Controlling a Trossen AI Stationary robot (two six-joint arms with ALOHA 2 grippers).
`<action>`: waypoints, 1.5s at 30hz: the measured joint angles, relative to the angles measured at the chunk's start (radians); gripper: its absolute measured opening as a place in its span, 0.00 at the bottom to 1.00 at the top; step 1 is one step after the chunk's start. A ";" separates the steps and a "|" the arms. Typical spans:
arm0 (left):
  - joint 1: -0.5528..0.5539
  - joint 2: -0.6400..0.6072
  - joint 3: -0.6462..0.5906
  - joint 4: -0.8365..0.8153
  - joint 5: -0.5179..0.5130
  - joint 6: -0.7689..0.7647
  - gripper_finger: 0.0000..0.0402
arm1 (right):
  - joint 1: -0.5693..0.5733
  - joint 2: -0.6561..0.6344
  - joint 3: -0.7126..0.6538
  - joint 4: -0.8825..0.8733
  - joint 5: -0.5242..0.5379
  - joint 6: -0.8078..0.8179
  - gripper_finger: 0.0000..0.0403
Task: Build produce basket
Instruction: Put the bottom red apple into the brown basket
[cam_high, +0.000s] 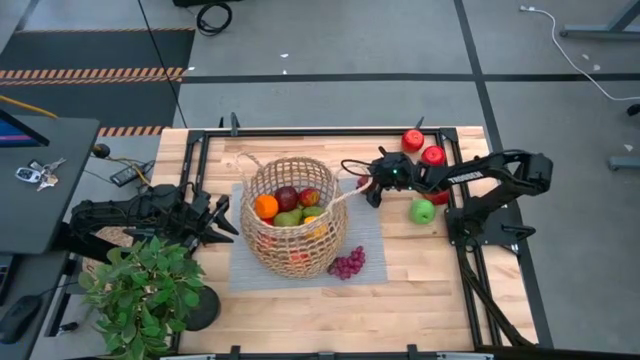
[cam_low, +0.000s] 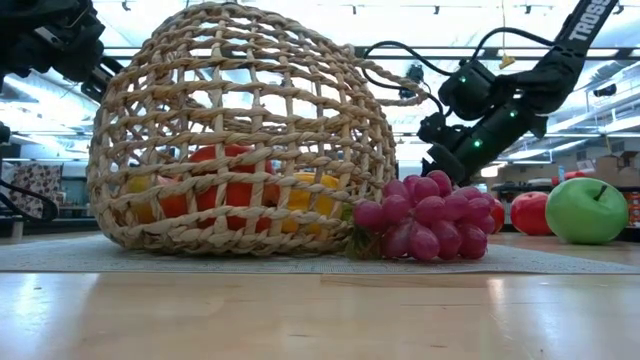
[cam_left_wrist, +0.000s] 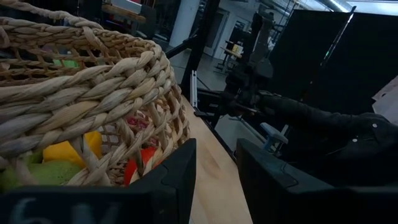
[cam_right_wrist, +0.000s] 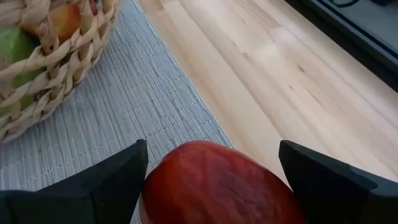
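Observation:
The tan wicker basket (cam_high: 292, 215) stands upright on a grey mat (cam_high: 365, 235) at the table's middle, with oranges, red apples and green fruit inside. Purple grapes (cam_high: 347, 263) rest on the mat at its near right. My right gripper (cam_high: 368, 190) is open just right of the basket, slanting down, its fingers on either side of a red apple (cam_right_wrist: 217, 186) at the mat's edge. My left gripper (cam_high: 215, 220) waits level at the basket's left, open a little with nothing between its fingers (cam_left_wrist: 180, 180). My right gripper stands open astride the red apple, coming at it slanting down from the table's right. One finger (cam_right_wrist: 118, 177) sits right beside the apple's side, and the other is close by its other side. Whether any finger touches the apple I cannot tell.
Two red apples (cam_high: 413, 139) (cam_high: 433, 155) lie at the far right and a green apple (cam_high: 422, 211) to the right of my right gripper. A potted green plant (cam_high: 150, 285) stands at the near left. Bare wood lies along the near edge.

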 joint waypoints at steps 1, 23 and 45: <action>0.000 0.000 0.000 0.000 0.000 0.000 0.30 | 0.003 -0.001 0.000 -0.001 0.001 -0.009 0.91; 0.000 0.000 0.000 0.000 0.000 0.000 0.30 | 0.008 -0.023 0.032 -0.059 0.042 0.001 0.99; 0.000 0.000 0.000 0.000 0.000 0.000 0.30 | 0.004 -0.049 0.033 -0.244 0.045 0.022 0.80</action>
